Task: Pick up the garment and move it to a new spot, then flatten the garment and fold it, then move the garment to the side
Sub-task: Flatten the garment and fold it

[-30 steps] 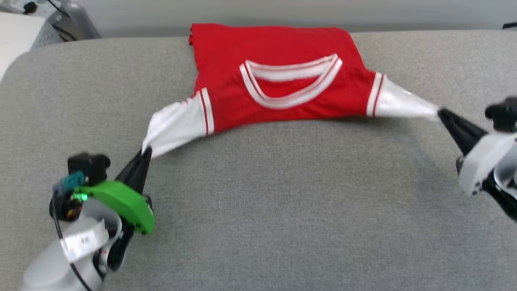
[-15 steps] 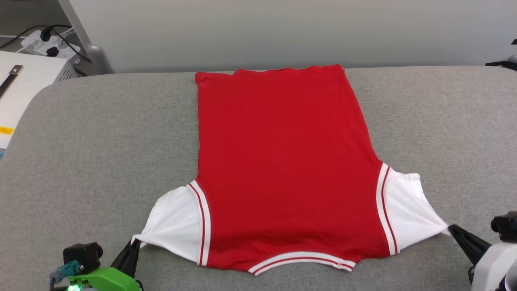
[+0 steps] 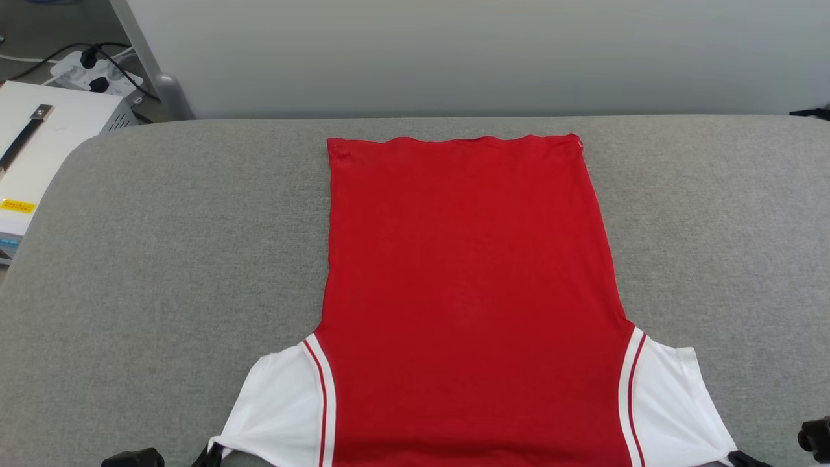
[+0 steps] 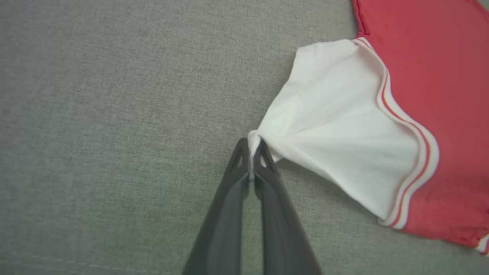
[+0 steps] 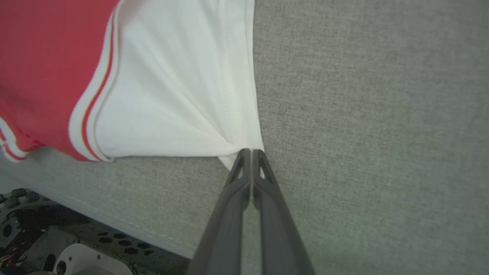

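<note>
Garment (image 3: pixel 467 292): soft, light, limp, apparently stretchy. Lies flat on desk (image 3: pixel 162 227). Left gripper (image 4: pixel 251 147) and right gripper (image 5: pixel 251 152) each clamped on 1 white sleeve corner, sound holding points.

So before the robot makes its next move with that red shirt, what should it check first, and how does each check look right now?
1. Left claw shut on the tip of the left sleeve: ok.
2. Right claw shut on the tip of the right sleeve: ok.
3. Body of the garment flat on the grey cushion, plain red side up: ok.
4. Far hem roughly straight: ok.
5. Both sleeves smooth: not ok, each is puckered toward its claw.
6. Collar lying flat: cannot tell, it is mostly out of frame.
</note>
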Robot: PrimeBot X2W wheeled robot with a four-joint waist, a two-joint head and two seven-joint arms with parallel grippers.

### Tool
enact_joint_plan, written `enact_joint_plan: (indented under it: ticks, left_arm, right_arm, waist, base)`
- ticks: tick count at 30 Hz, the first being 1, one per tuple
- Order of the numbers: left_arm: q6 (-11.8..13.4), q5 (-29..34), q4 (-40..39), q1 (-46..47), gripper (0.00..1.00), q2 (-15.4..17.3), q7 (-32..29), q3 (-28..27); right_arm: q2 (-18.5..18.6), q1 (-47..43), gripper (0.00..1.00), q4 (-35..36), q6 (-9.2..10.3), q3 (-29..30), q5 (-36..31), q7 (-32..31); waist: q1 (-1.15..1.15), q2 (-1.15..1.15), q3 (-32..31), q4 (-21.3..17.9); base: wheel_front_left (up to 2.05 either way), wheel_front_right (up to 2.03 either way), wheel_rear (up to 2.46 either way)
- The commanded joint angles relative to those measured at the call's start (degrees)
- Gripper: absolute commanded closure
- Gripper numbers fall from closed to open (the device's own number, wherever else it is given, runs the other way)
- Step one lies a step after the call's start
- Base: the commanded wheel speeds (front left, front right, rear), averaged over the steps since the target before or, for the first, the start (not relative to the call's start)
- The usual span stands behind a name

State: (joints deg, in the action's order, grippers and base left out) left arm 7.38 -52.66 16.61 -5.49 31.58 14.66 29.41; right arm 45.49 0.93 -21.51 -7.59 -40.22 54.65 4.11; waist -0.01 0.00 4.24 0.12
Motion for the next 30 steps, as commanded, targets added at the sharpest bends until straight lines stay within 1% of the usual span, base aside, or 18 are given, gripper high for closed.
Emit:
enact_joint_plan:
  ticks: [1, 2, 3, 4, 5, 10, 14, 18, 19, 22, 26, 30]
  left_arm:
    - [0.2, 0.7, 0.0, -0.9, 1.00, -0.2, 0.3, -0.6]
    - [0.1, 1.0, -0.1, -0.9, 1.00, -0.3, 0.3, -0.8]
    - [0.0, 1.5, -0.4, -0.8, 1.00, -0.6, 0.3, -1.1]
    - [-0.1, 2.0, -0.6, -0.7, 1.00, -0.9, 0.3, -1.4]
    - [-0.1, 2.6, -0.8, -0.5, 1.00, -1.2, 0.3, -1.8]
    - [-0.4, 5.8, -2.2, 0.3, 1.00, -2.7, 0.3, -3.5]
    - [-1.0, 8.7, -4.6, 1.0, 1.00, -4.3, 0.3, -6.2]
    - [-1.6, 12.1, -6.8, 1.6, 1.00, -6.0, 0.3, -8.6]
    - [-1.8, 12.9, -7.3, 2.0, 1.00, -6.5, 0.3, -9.1]
    - [-2.4, 14.9, -8.8, 3.1, 1.00, -7.8, 0.3, -10.2]
    - [-3.4, 17.1, -10.5, 5.2, 1.00, -9.7, 0.3, -10.8]
    - [-4.3, 19.3, -11.5, 7.6, 1.00, -11.5, 0.3, -10.4]
  right_arm:
    - [0.0, -1.8, 1.00, 0.3, 0.10, 1.0, -0.3, -1.2]
    - [-0.3, -2.1, 1.00, 0.7, 0.10, 1.8, -0.7, -1.8]
    - [-0.6, -2.3, 0.79, 1.3, 0.10, 2.7, -1.2, -2.5]
    - [-0.8, -2.4, 0.79, 1.8, 0.10, 3.3, -1.9, -2.9]
    - [-0.9, -2.2, 0.00, 2.3, 0.10, 4.2, -3.1, -3.5]
    - [-1.4, -1.2, 0.00, 4.7, 0.10, 9.4, -7.1, -4.6]
    - [-1.5, 0.9, 0.00, 7.5, 0.10, 16.9, -9.7, -3.6]
    - [-1.1, 4.9, 0.00, 11.5, 0.10, 24.6, -12.8, -3.9]
    - [-1.2, 6.6, 0.00, 12.5, 0.10, 26.7, -13.9, -4.3]
    - [-1.7, 11.9, 0.00, 15.0, 0.10, 30.5, -16.7, -6.9]
    - [-2.7, 20.7, 0.00, 17.2, 0.10, 32.2, -18.8, -12.9]
    - [-2.7, 30.8, 0.00, 14.8, 0.10, 29.5, -20.0, -21.6]
  waist:
    - [0.01, 0.00, 0.1, 0.1]
    - [0.01, 0.00, 0.2, 0.1]
    - [0.01, 0.00, 0.3, 0.1]
    - [0.01, 0.00, 0.3, 0.1]
    - [0.01, 0.00, 0.5, 0.0]
    - [0.01, 0.00, 1.2, 0.3]
    - [0.01, 0.00, 2.6, 1.0]
    - [0.01, 0.00, 4.5, 2.2]
    - [0.01, 0.00, 5.1, 2.6]
    - [0.01, 0.00, 7.2, 3.8]
    - [0.01, 0.00, 10.4, 6.0]
    - [0.01, 0.00, 13.9, 8.6]
  base:
    - [0.00, 0.00, 0.00]
    - [0.00, 0.00, 0.00]
    - [0.00, 0.00, 0.00]
    - [0.00, 0.00, 0.00]
    - [0.00, 0.00, 0.00]
    - [0.00, 0.00, 0.00]
    - [0.00, 0.00, 0.00]
    - [0.00, 0.00, 0.00]
    - [0.00, 0.00, 0.00]
    - [0.00, 0.00, 0.00]
    - [0.00, 0.00, 0.00]
    - [0.00, 0.00, 0.00]
